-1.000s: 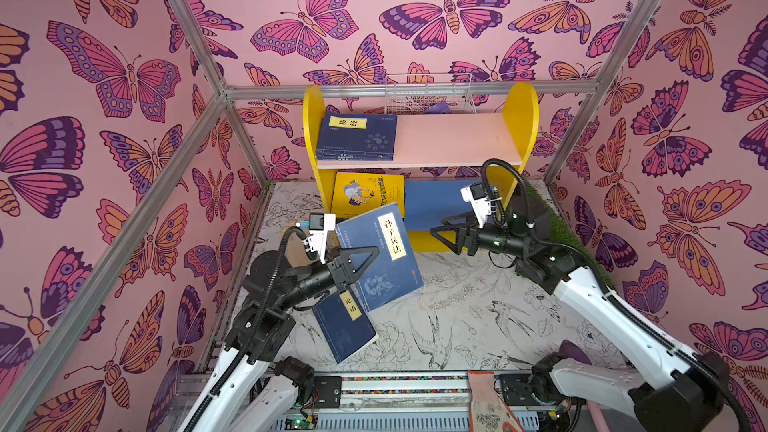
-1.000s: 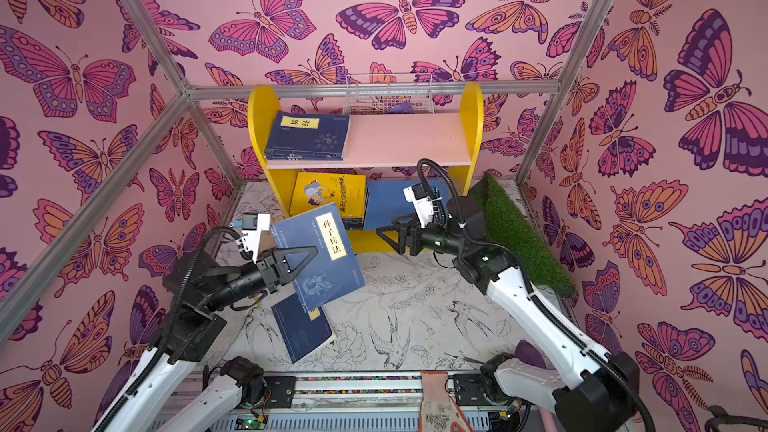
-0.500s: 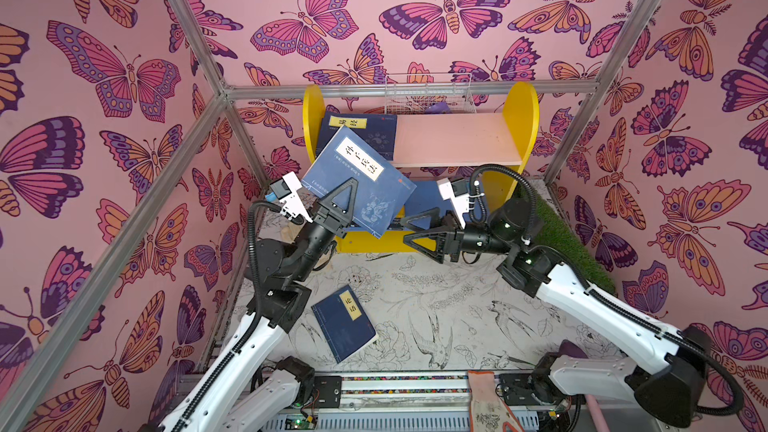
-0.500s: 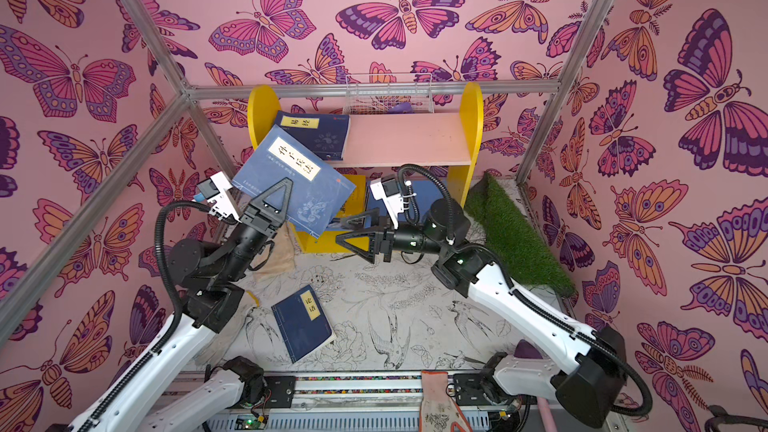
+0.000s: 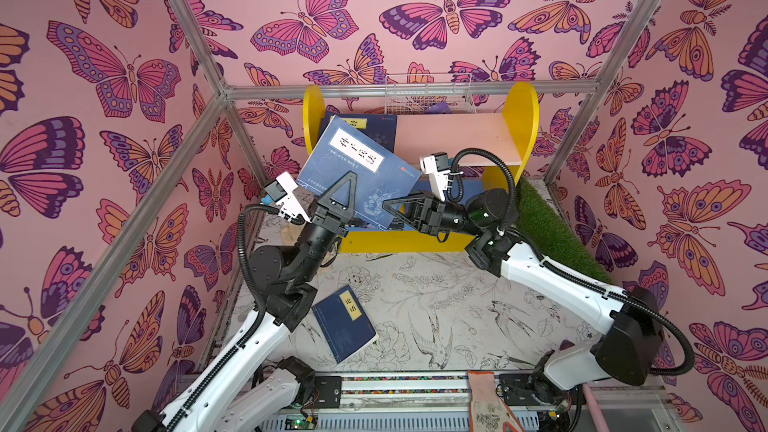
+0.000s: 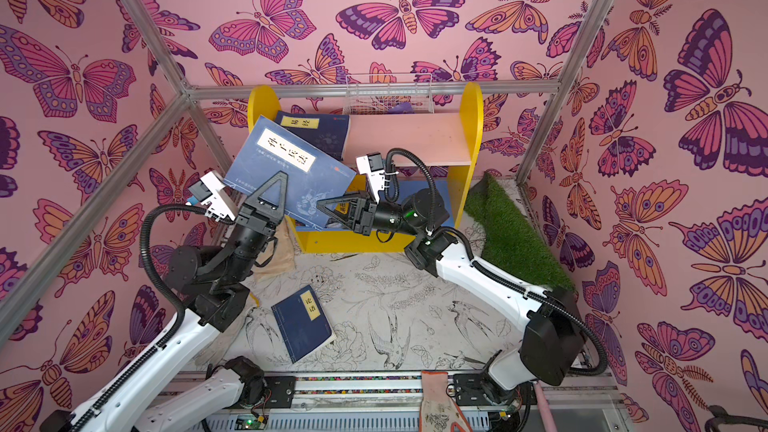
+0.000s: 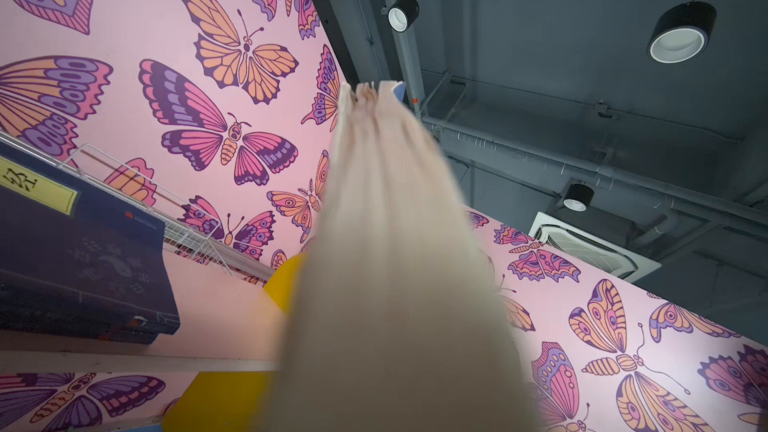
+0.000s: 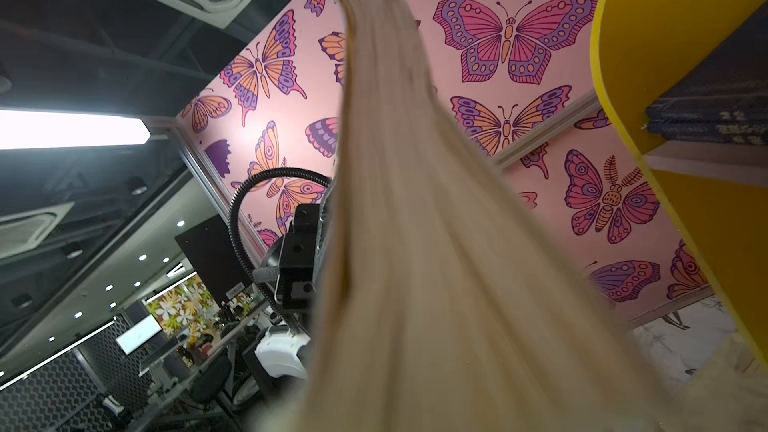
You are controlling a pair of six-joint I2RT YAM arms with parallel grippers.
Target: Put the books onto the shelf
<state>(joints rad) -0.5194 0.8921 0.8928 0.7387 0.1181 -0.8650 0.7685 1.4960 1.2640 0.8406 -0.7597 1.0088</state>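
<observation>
While L end effector [image 5: 348, 184] & R end effector [image 5: 392, 206] both clamp its near edges, the blue book [image 5: 353, 160], white title label, hangs tilted before the shelf [image 5: 521, 118]. 3 books clearly seen: it, a navy book [image 5: 376, 135] on the pink board [image 5: 457, 135], a third book [image 5: 345, 322] flat on the surface [image 5: 436, 297].

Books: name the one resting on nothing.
The large blue book with the white label, gripped aloft by the left end effector and right end effector. One yellow-labelled book rests on the shelf, another on the table.
</observation>
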